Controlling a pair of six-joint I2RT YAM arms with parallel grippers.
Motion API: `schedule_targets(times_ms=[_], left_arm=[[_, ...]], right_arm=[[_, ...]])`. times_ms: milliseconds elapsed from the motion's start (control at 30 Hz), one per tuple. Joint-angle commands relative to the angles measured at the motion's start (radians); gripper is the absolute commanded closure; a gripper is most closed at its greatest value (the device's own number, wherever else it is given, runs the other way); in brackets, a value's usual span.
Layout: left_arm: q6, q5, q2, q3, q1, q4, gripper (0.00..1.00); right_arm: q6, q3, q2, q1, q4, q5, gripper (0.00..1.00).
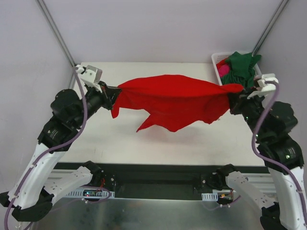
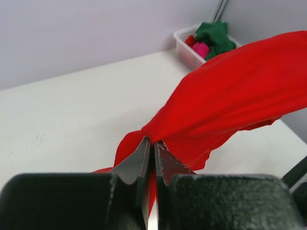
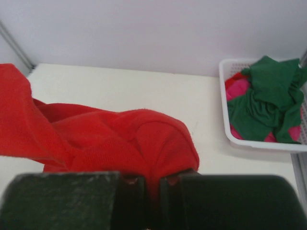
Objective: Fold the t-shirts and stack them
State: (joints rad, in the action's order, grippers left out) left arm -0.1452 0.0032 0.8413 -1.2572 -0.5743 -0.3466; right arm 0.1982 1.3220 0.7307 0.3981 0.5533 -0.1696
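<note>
Red t-shirt (image 1: 172,100): one item, soft plain knit, light and wholly limp. It is strung between my two claws above the white table (image 1: 144,148), across the middle of the top view, with the upper edge drawn into a taut line and the lower cloth sagging in loose points toward centre frame. Left gripper (image 1: 111,92), at the left of that view, is pinched tight on a bunched corner; its wrist camera shows the two fingers nearly meeting with red cloth squeezed between them. Right gripper (image 1: 236,97), at the right, is likewise clamped on a wad of the same shirt, which swells over its fingers in its own camera. Handling, as I judge it: no stiffness, drapes and creases wherever unsupported, not fragile, unlikely to slip from a firm pinch; best taken at hem corners or shoulder seams so it spreads flat. Dark green t-shirt (image 1: 242,66) and magenta-pink t-shirt (image 1: 222,72): crumpled together in the white slotted basket (image 1: 215,58), upper right, green on top. Not determinable: which parts of the red shirt I hold, since collar, sleeves and hem are lost in the folds; whether its lowest point brushes the table; how much pink cloth lies under the green; the basket's right side, cut off in the right wrist view.
</note>
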Motion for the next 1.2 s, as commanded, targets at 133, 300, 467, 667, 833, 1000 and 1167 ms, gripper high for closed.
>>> schedule_targets(times_ms=[133, 300, 467, 667, 833, 1000, 1167], left_arm=[[0.003, 0.147, -0.116, -0.181, 0.01, -0.037, 1.0], [-0.025, 0.227, -0.176, -0.243, 0.008, -0.04, 1.0], [-0.059, 0.257, -0.218, -0.272, 0.01, -0.04, 1.0], [-0.1, 0.273, -0.22, -0.237, 0.008, -0.04, 1.0], [-0.195, 0.291, -0.186, -0.101, 0.01, -0.04, 1.0], [-0.244, 0.281, -0.131, 0.122, 0.008, -0.025, 1.0], [-0.223, 0.231, -0.156, 0.246, 0.008, -0.002, 1.0]], right_arm=[[-0.025, 0.292, -0.082, 0.002, 0.048, 0.217, 0.99], [-0.059, 0.381, -0.103, 0.001, 0.077, 0.315, 0.99], [-0.082, 0.402, -0.114, 0.002, 0.086, 0.349, 0.99], [-0.077, 0.393, -0.097, 0.001, 0.103, 0.343, 0.99], [-0.06, 0.355, -0.03, 0.002, 0.163, 0.299, 0.99], [-0.045, 0.16, 0.055, 0.001, 0.165, 0.242, 0.99], [-0.057, 0.034, 0.064, 0.002, 0.102, 0.251, 0.99]])
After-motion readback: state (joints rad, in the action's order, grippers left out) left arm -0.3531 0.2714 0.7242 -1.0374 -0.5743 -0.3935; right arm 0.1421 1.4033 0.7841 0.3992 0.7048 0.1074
